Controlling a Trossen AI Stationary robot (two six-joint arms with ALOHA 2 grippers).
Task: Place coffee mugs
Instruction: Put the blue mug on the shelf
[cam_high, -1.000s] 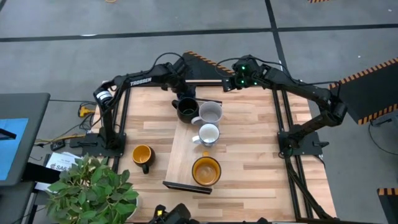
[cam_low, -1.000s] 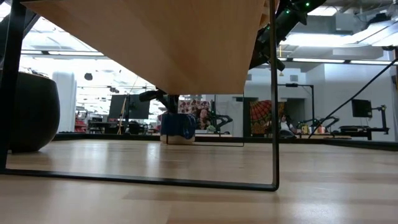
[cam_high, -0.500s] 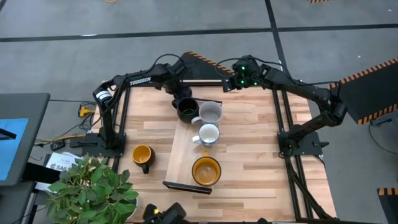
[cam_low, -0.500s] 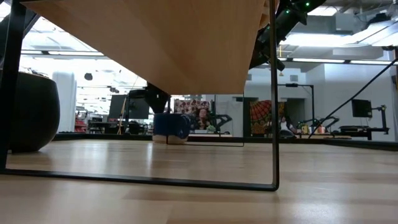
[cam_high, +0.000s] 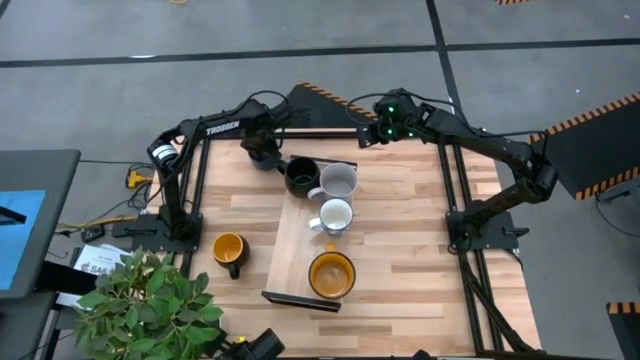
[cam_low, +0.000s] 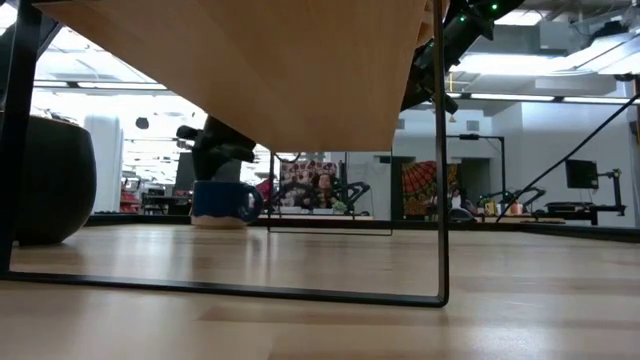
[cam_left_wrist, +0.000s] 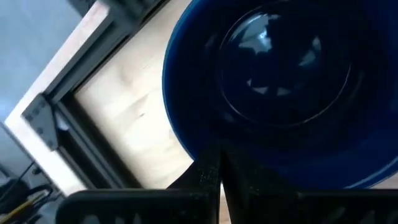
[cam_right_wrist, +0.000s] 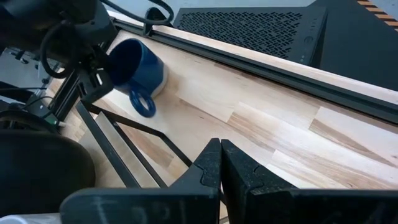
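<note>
The wooden table (cam_high: 400, 250) carried a long board (cam_high: 300, 250) with four mugs, placed in a row. My left gripper (cam_high: 262, 150) was beside the board's far end, closed on the rim of the blue mug (cam_low: 222, 200), near the table. My right gripper (cam_right_wrist: 219, 163) waited, fingers together.

Right gripper (cam_right_wrist: 221, 163) fingers pressed together, nothing between them — hanging above the light wooden table (cam_right_wrist: 273, 118). Farther off, the left gripper (cam_right_wrist: 93, 68) holds the dark blue mug (cam_right_wrist: 138, 68) at its rim, mug upright, handle toward the board, base apparently touching the wood. Black rail along the table's far edge.
</note>
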